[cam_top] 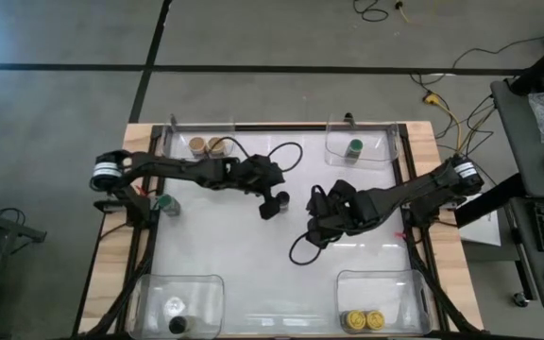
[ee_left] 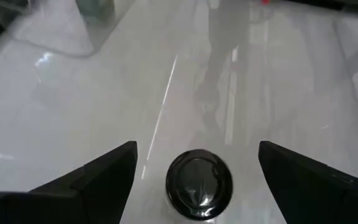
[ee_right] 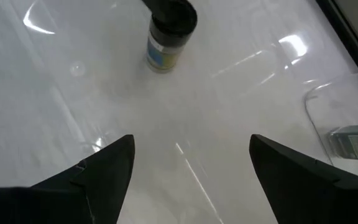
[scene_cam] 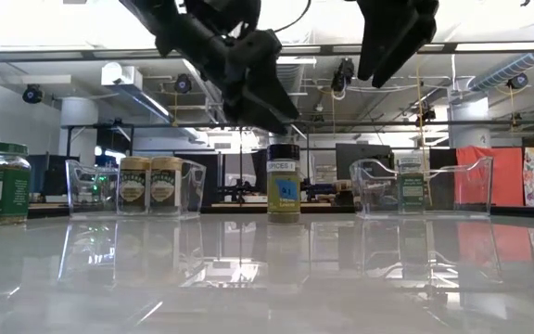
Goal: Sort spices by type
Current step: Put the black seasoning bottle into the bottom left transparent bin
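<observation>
Left gripper (ee_left: 194,165) spread wide above black-lidded jar (ee_left: 199,185) standing mid-table, label readable only from low view, right gripper (ee_right: 191,163) apart, empty, overhead count: two tan-lidded jars (cam_top: 207,145), two yellow-lidded jars (cam_top: 364,320), two green-lidded jars (cam_top: 354,147).

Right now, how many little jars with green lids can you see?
2. One green-lid jar sits inside the far right tub. The other green-lid jar stands loose on the table near the left edge, beside the left arm. Nothing seems to hide more.
</observation>
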`<state>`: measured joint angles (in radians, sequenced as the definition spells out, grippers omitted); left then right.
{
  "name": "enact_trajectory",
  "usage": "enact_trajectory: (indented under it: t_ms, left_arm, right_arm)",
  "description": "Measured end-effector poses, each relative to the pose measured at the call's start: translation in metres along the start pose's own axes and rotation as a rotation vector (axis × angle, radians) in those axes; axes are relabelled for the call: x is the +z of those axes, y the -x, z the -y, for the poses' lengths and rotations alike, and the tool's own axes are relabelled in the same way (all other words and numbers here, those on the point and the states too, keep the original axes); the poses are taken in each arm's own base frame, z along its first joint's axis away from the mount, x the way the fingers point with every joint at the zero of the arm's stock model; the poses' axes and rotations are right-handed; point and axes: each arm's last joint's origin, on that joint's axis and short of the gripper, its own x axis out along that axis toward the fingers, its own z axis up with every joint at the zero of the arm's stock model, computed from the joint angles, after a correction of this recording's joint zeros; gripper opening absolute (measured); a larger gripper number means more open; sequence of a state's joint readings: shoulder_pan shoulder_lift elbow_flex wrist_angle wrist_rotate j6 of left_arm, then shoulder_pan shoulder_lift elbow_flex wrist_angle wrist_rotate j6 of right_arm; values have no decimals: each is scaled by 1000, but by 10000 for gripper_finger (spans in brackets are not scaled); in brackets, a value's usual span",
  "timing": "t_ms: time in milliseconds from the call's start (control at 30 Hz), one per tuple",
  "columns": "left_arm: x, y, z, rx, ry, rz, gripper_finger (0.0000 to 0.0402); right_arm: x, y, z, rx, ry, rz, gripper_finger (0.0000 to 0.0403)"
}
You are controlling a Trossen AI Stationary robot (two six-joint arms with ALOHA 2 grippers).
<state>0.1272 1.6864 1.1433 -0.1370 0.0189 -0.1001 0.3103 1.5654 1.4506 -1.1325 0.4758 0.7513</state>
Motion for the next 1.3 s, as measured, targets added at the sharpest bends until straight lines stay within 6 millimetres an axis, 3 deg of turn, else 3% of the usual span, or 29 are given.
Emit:
enact_trajectory:
  t_ms: [300, 500, 833, 1300]
  left_arm:
    - [-2, -15, -1, 6, 9, -28, 320]
    - [-15, -29, -1, 15, -3, -89, 320]
    - [-18, -31, 5, 38, -32, -95, 307]
    - [-23, -31, 8, 28, -39, -137, 193]
  right_arm:
    - [-7, -1, -1, -15, 31, -23, 303]
    - [-9, 0, -1, -26, 45, -38, 298]
    - [-10, -1, 0, -30, 47, -42, 308]
    - [-10, 0, 0, -31, 47, -43, 288]
